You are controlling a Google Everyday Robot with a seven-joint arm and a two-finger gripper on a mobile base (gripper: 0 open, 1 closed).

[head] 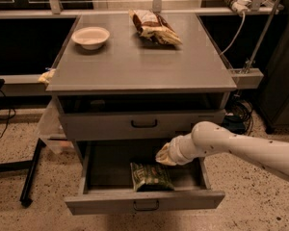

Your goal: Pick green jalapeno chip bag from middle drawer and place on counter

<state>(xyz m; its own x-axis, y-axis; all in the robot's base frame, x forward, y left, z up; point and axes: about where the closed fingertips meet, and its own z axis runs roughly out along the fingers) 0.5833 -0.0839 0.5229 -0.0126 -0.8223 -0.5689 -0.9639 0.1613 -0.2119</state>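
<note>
White arm reaches in from the right, elbow high, forearm angled down-left. The cream-tipped gripper (166, 155) hovers over the right rear of the open wide grey metal middle drawer (144, 202), under the shut upper drawer front (101, 125); open or closed, cannot tell. There's free tray floor to the left. The small shiny dark-green chip bag (151, 176) lies flat by the front panel, just below-left of the gripper, long axis roughly left-right. Above, the flat matte-grey desk top (144, 64) carries a white bowl (90, 36) and a brown-and-white snack bag (154, 27).

Counter (135, 64) with white bowl (90, 36), brown snack bag (154, 27)
</note>
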